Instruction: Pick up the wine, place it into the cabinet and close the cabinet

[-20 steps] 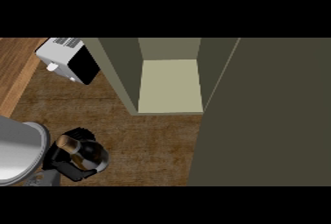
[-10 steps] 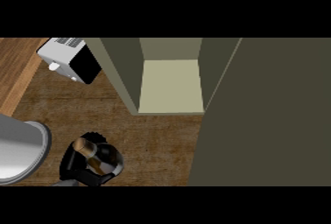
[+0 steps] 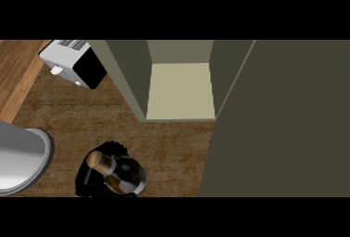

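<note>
The wine bottle (image 3: 115, 172) is held tilted at seven o'clock, below the open cabinet (image 3: 179, 90). A dark hand (image 3: 96, 178) seems wrapped round it, though I cannot tell how its fingers lie. Shelving at twelve o'clock and shutting the door (image 3: 280, 120) both remain.

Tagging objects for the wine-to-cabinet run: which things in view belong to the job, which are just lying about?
Belongs to the job:
- wine bottle, tilted in the hand's grip, seen from above
- cabinet, open, with a bare shelf
- cabinet door, swung open at the right

Just lying about:
- toaster, back left on the counter
- grey rounded metal object at the left edge
</note>
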Action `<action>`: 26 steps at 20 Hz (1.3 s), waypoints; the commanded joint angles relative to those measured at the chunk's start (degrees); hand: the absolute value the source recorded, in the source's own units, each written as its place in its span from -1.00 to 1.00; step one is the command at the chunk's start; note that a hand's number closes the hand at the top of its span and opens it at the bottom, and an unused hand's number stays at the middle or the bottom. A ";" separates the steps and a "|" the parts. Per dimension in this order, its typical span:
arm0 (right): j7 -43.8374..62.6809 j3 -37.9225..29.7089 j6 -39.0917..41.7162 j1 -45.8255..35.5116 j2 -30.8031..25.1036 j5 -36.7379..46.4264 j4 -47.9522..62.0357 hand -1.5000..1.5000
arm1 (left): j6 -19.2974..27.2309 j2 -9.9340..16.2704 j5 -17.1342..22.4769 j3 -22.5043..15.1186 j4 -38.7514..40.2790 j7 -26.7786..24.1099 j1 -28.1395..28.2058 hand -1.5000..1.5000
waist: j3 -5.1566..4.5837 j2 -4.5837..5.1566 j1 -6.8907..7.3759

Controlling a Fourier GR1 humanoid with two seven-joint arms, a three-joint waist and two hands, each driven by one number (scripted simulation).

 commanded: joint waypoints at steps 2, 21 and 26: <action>-0.40 1.38 0.19 5.46 -0.99 2.66 -9.80 -1.00 | 1.60 -0.74 2.01 -2.95 -7.02 7.63 0.05 1.00 | 0.01 0.19 -0.07; -2.72 0.49 0.30 9.52 -5.89 0.14 -14.26 -1.00 | 29.25 -0.77 -0.24 -14.10 -11.66 14.87 -10.17 1.00 | -0.05 0.20 -0.80; -4.45 -1.93 1.39 10.08 -6.60 -3.13 -12.88 -1.00 | 33.24 -0.76 -1.34 -15.34 -5.66 14.65 -16.83 1.00 | -0.03 0.38 -0.83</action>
